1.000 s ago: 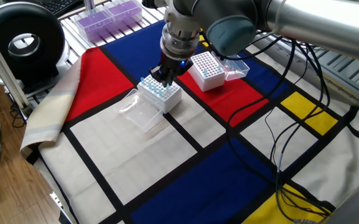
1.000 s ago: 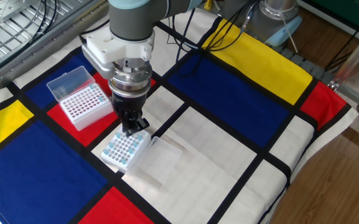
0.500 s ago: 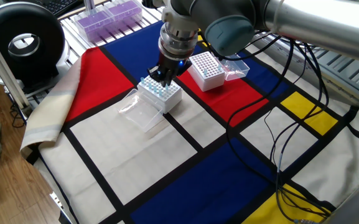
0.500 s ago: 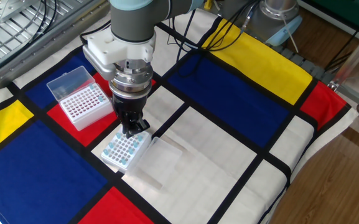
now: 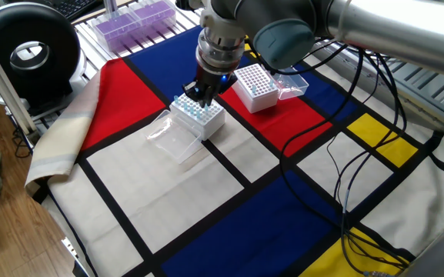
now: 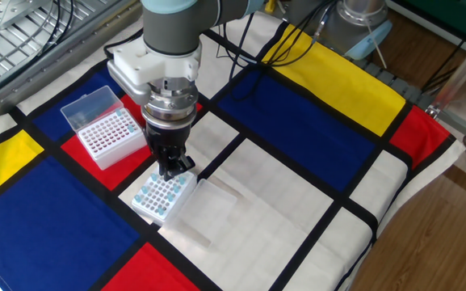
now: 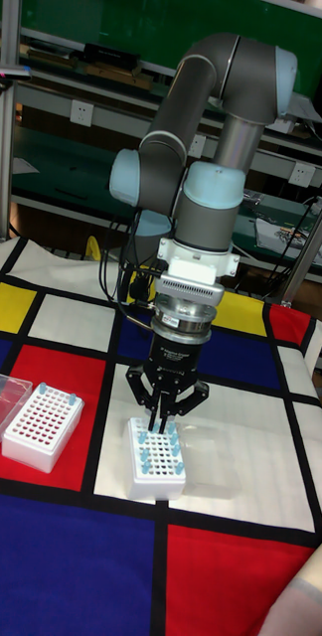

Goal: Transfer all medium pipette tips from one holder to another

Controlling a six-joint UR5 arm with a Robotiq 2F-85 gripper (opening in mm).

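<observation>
Gripper (image 7: 162,425) sits right over the back edge of the near rack (image 7: 157,460), fingers pinched narrow, tips down among the blue-topped tips (image 6: 157,195). Can't tell if it's got one clamped; contact spot is hidden by the fingers in all 3 views.

What's changed over the last sec: v. little. Arm has nudged a hair, maybe slightly up and sideways, but the gripper hasn't left the rack. No tip has come clear yet. So I'd say we're mid-pick, either just closing on a tip or about to lift it.

Where the tips are: most are in the near rack, scattered across its grid, on the white square of the cloth (image 6: 313,121) covering the table. Its clear lid (image 6: 208,208) lies flat just beside it. The other rack (image 7: 44,429) sits on the red patch, well apart to the side, lid open. A few blue tops show at its corners in the tall view, so some seem to be across already. Most holes there look empty.

Task's early on, I reckon, w/ lots left to shift.

Next: straight lift needed so the tip clears the neighbours w/o dragging the rack.
</observation>
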